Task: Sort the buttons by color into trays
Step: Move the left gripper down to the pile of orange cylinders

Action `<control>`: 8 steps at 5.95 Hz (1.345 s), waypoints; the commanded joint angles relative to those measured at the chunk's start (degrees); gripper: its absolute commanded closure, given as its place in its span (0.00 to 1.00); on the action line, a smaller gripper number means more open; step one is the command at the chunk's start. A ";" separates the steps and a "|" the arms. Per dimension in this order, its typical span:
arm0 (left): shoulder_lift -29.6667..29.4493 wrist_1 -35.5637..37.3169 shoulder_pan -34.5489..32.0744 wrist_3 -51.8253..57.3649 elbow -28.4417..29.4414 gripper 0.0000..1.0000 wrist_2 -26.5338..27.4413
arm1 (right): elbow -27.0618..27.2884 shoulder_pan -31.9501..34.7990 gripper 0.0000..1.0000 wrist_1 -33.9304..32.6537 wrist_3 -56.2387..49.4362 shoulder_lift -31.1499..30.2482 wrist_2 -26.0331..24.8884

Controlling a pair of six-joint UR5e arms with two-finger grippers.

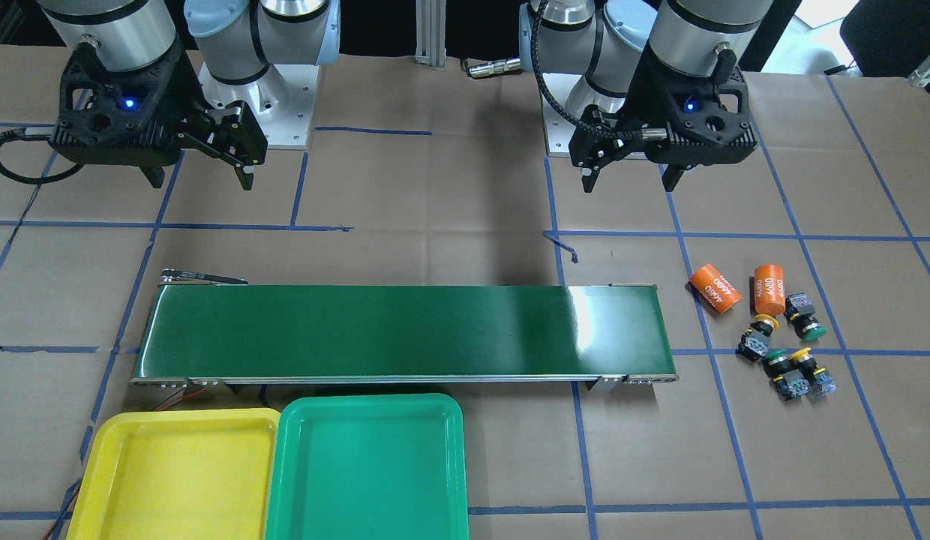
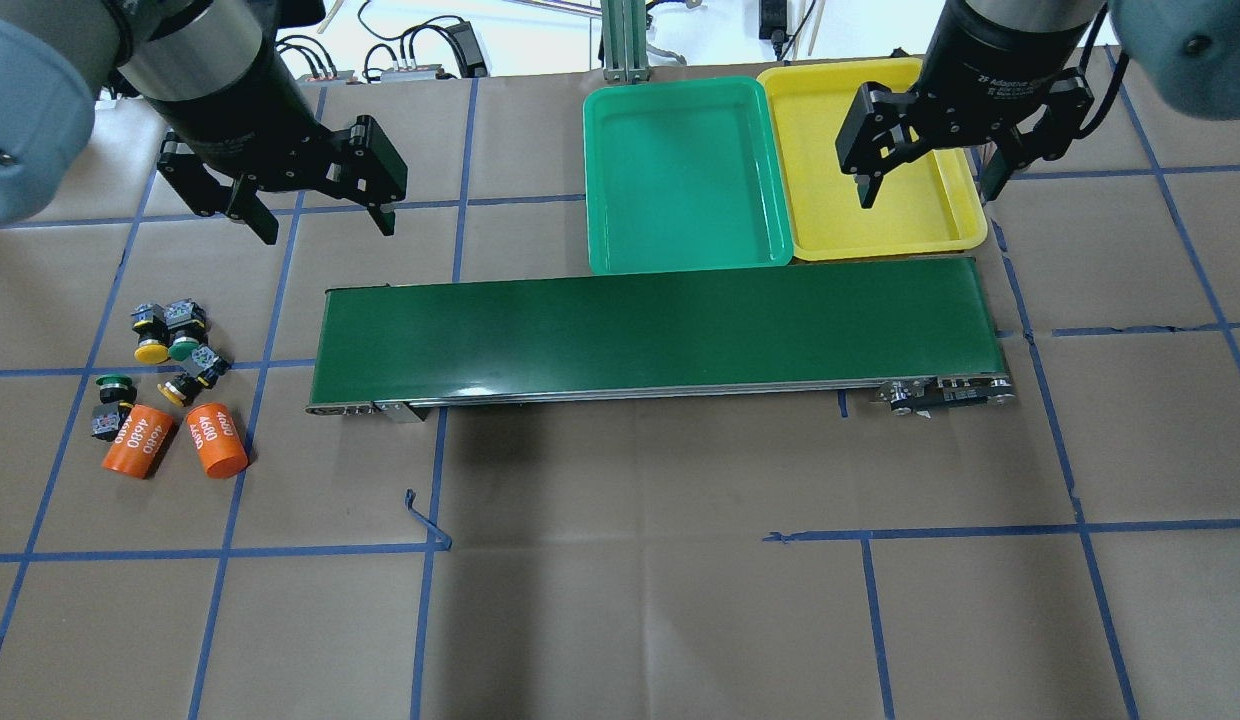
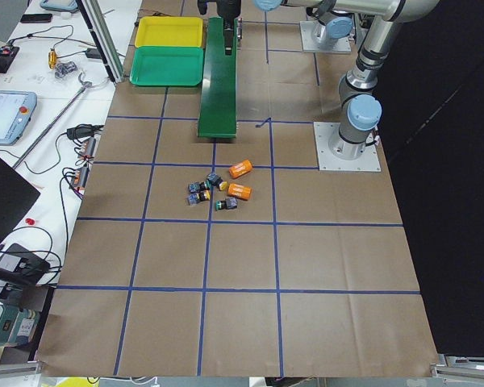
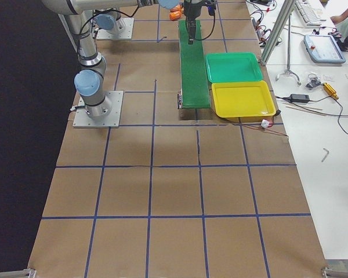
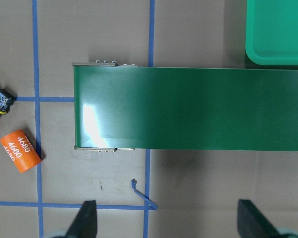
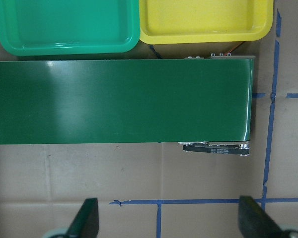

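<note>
- Buttons, four in all, lie in a loose cluster on the table toward its left edge, just off the left end of the conveyor belt. Two carry yellow caps and two green. All are tipped on their sides, well apart from both trays.
- Two orange cylinders marked "4680" lie on the robot's side of that cluster. One is close against a green-capped button, and I cannot tell whether they touch.
- Left gripper hangs above bare brown paper on the robot's side of the belt, near the belt's left end. Its fingers are spread wide and hold nothing. Its wrist view looks down on that belt end, one orange cylinder and a corner of the green tray.
- The conveyor belt, long and dark green, runs across the middle of the table, parallel with the table's long edges.
- Green tray sits just beside the belt's far long side, toward the table's far edge, past the belt's midpoint.
- Yellow tray lies next to it on the right, rim against rim, level with the belt's right end.
- Right gripper hangs above the paper on the robot's side of the belt's right end. Its fingers are likewise spread wide and hold nothing.
</note>
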 commanded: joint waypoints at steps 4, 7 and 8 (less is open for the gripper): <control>0.60 0.21 4.81 8.71 -1.58 0.02 -0.02 | 0.03 0.00 0.00 0.09 0.00 -0.03 1.32; 1.48 0.38 22.55 11.28 -6.56 0.02 0.68 | 0.03 0.00 0.00 0.01 0.44 -0.20 0.88; 0.26 6.21 26.60 10.89 -11.47 0.03 0.60 | 0.12 0.09 0.00 0.01 0.53 -0.20 1.14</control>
